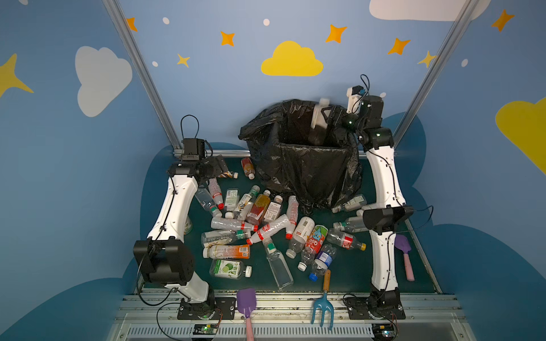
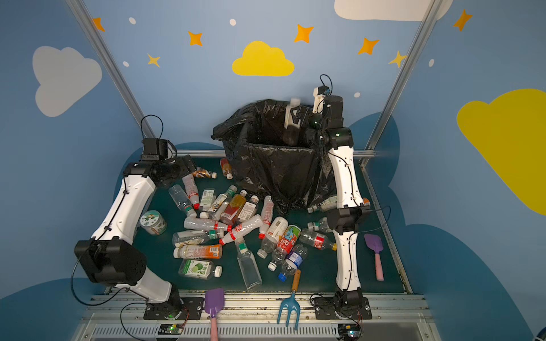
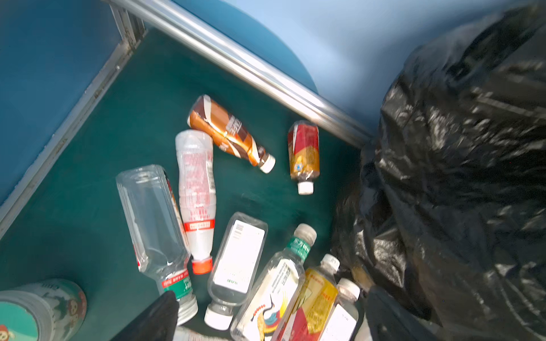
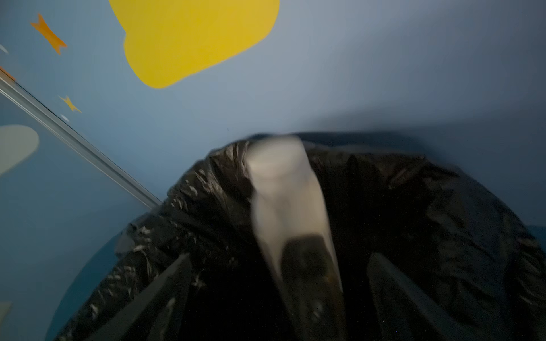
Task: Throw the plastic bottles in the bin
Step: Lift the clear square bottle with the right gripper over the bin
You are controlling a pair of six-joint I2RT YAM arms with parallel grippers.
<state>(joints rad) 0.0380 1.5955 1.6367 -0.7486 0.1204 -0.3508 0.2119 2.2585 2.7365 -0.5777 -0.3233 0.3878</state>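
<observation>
Right hand (image 4: 279, 259) stands open, blurred white bottle (image 4: 283, 192) between its fingers (image 4: 165, 283), above bin (image 4: 413, 192).

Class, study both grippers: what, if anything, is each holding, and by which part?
Nothing is held. The right gripper is open above the bin, with a blurred bottle loose between its fingers, seemingly falling. The left gripper is open and empty.

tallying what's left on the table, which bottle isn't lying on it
The white bottle with the dark lower half, blurred over the open bin, by the right pincer. All the other bottles lie down on the green table.
</observation>
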